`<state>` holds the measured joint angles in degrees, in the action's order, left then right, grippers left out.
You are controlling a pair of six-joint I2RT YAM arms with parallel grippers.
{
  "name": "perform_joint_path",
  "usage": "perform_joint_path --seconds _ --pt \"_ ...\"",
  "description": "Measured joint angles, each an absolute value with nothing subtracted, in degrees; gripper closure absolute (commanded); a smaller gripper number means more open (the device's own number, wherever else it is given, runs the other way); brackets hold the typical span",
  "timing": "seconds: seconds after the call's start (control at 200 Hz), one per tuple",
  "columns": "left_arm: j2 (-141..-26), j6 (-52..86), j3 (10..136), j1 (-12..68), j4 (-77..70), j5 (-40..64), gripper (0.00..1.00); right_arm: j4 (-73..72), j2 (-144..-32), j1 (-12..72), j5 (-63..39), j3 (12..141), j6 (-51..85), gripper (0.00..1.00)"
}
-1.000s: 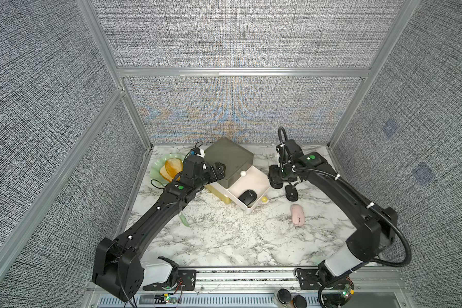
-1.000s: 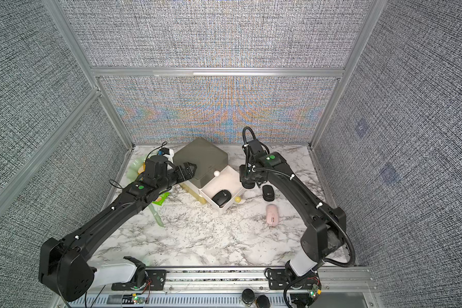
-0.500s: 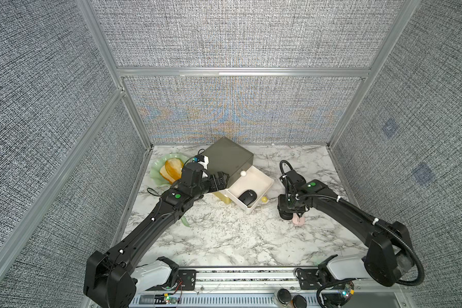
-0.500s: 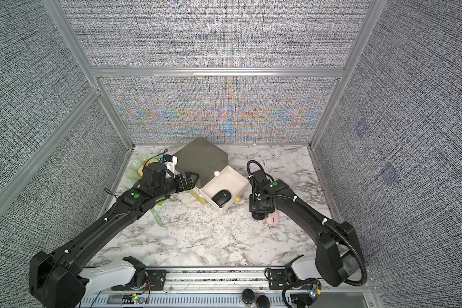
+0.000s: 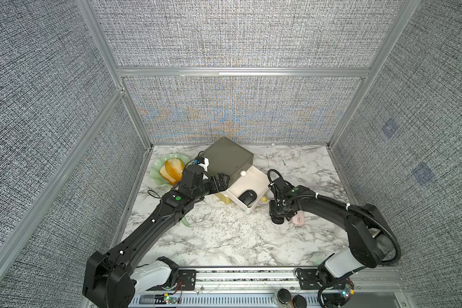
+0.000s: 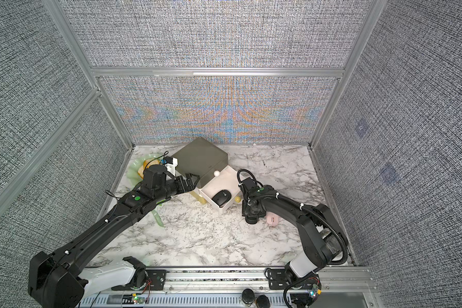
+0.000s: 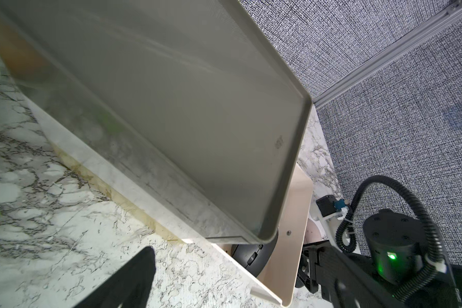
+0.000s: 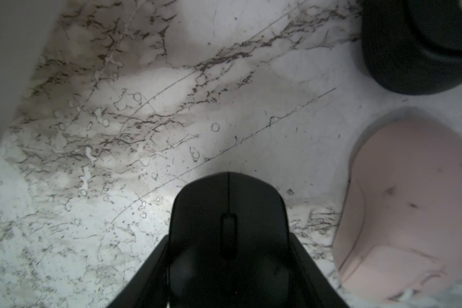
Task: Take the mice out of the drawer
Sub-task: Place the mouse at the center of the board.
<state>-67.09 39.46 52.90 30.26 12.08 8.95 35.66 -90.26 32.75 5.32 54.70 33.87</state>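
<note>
2 black jointed arms, white base shells, green lights, ribbed cable

Looks down from high at 6 o'clock toward 12 in both top views, sharing the whole table. Peers close from each wrist.

The white marble tabletop carries a grey drawer box at the back, its white drawer pulled out toward the front. Left of the box sits a pale green plate (bread on it, by the look). A pink mouse lies right of the drawer, a black mouse near it, a small yellow ball just beside the drawer.
</note>
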Motion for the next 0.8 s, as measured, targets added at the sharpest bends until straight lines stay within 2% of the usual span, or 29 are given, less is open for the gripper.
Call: perform_joint_path --seconds 0.46,0.8 --pt "-67.2 39.5 52.9 30.3 12.0 8.5 0.00 34.5 -91.5 32.8 7.9 51.0 34.1 0.48" --pt "-67.7 39.5 53.6 30.3 11.7 8.1 0.00 34.6 -89.0 32.5 7.9 52.0 33.8 0.25"
